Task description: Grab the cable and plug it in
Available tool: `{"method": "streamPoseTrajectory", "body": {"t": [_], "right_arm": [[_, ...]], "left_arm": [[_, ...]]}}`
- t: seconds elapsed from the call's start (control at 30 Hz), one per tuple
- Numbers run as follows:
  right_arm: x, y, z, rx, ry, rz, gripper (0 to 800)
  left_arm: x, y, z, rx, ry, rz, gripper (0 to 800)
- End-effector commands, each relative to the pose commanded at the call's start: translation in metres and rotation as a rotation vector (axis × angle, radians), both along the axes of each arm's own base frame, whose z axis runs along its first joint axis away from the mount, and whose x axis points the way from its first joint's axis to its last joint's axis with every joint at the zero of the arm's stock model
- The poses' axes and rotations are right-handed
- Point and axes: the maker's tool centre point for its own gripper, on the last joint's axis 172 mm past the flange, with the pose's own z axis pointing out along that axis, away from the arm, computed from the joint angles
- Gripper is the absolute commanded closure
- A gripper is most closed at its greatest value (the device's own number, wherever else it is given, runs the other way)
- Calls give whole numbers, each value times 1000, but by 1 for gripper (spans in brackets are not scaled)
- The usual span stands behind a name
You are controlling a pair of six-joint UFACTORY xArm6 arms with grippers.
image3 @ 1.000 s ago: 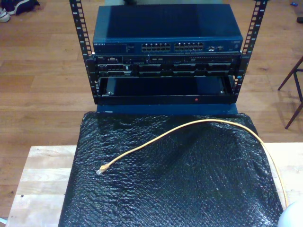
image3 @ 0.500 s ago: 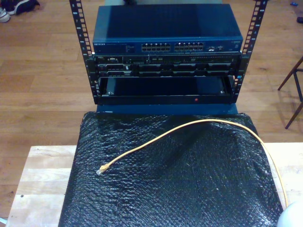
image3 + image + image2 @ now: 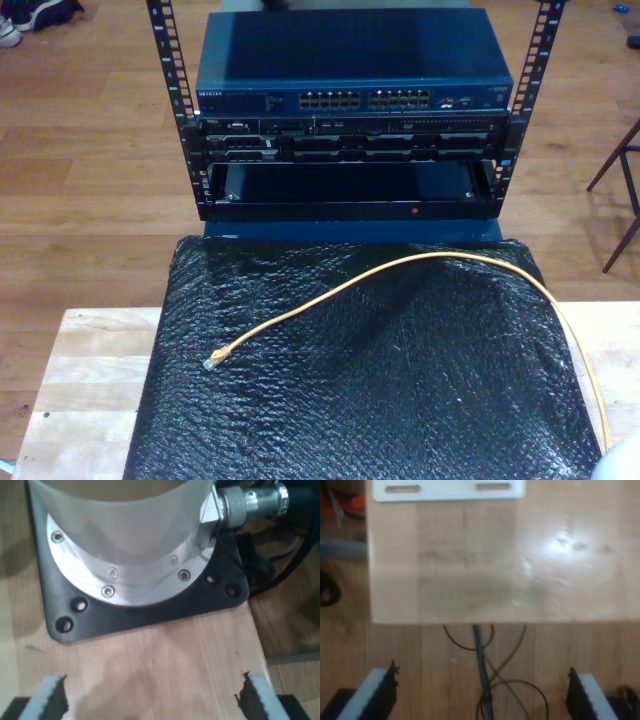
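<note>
Yellow-orange cable [image 3: 400, 265], thin and slack: lying unmoved in the same long arc across the black bubble-textured mat [image 3: 400, 420] on the desk [image 3: 90, 370]. Clear clip connector [image 3: 212, 362] toward the mat's edge on the exterior view's left, touched by nothing.

Only change over the last second: pale rounded shape [image 3: 625, 467] at the desk's near corner on the exterior view's right, shrunk back. Probably part of an arm; which one, impossible to tell. Approach judged not yet begun.

Spread wide on my first gripper [image 3: 155, 700], serrated dark pads [image 3: 56, 700] over bare pale wood by a black base plate [image 3: 220, 597] with a bright metal flange. Likewise wide and empty on my second gripper [image 3: 480, 695], above the floor beyond the desk edge.

Glossy blue switch [image 3: 350, 60] past the mat's far edge, port rows [image 3: 365, 99] facing the mat.
</note>
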Motion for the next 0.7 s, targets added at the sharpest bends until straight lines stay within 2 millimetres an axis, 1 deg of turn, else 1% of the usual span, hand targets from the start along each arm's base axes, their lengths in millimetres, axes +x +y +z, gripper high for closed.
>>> {"method": "streamPoseTrajectory", "body": {"t": [0.03, 0.1, 0.17, 0.27, 0.33, 0.43, 0.53, 0.63, 0.7], "right_arm": [[7, -3, 6, 2, -6, -5, 1], [23, -6, 19, 9, -12, -7, 1], [39, -8, 32, 15, -7, -30, 1], [61, -8, 48, 24, 16, -52, 1], [78, -6, 57, 20, 27, -59, 1], [106, 4, 65, 18, 23, -72, 1], [129, 17, 72, 25, 10, -81, 1], [155, 35, 84, 47, -11, -78, 1], [169, 44, 94, 62, -31, -94, 2]], "left_arm": [[1, 4, 3, 11, -1, 1, 0], [1, 6, 10, 7, 1, 2, 0], [1, 6, 21, -11, 5, 4, 0], [1, 0, 35, -55, 18, 11, 0], [1, 0, 43, -70, 24, 18, 0], [2, 5, 56, -69, 32, 30, 0], [4, 10, 65, -69, 38, 40, 0], [5, 17, 74, -57, 35, 42, 0], [12, 19, 78, -54, 20, 45, 0]]}}
